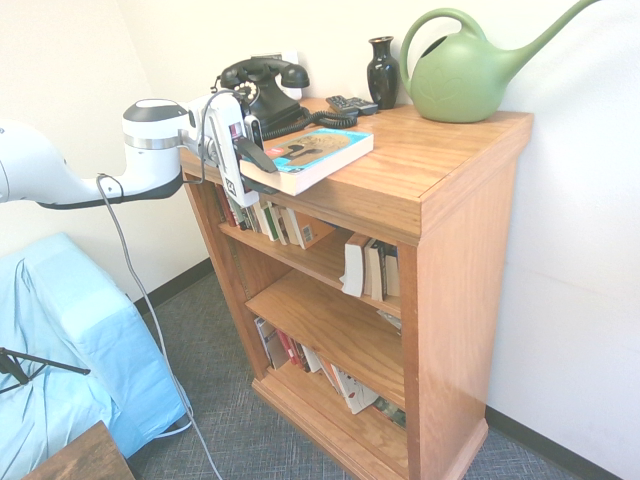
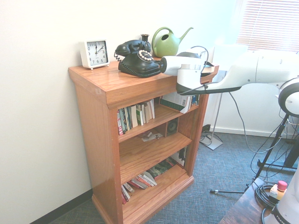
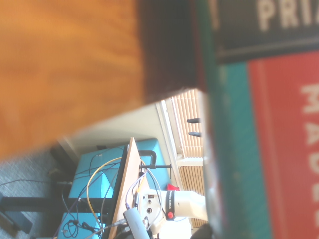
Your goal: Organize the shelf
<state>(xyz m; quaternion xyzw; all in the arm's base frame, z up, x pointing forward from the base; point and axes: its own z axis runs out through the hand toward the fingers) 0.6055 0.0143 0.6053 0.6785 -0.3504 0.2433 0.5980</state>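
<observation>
The gripper [image 1: 262, 172] grips a teal paperback [image 1: 312, 156] by its near corner, fingers pinched on it; the book rests flat on the shelf [image 1: 440, 170] top, overhanging the front edge; light but floppy, likely to sag; behind stand a phone [image 1: 262, 88], vase [image 1: 382, 72] and watering can [image 1: 462, 70].
</observation>
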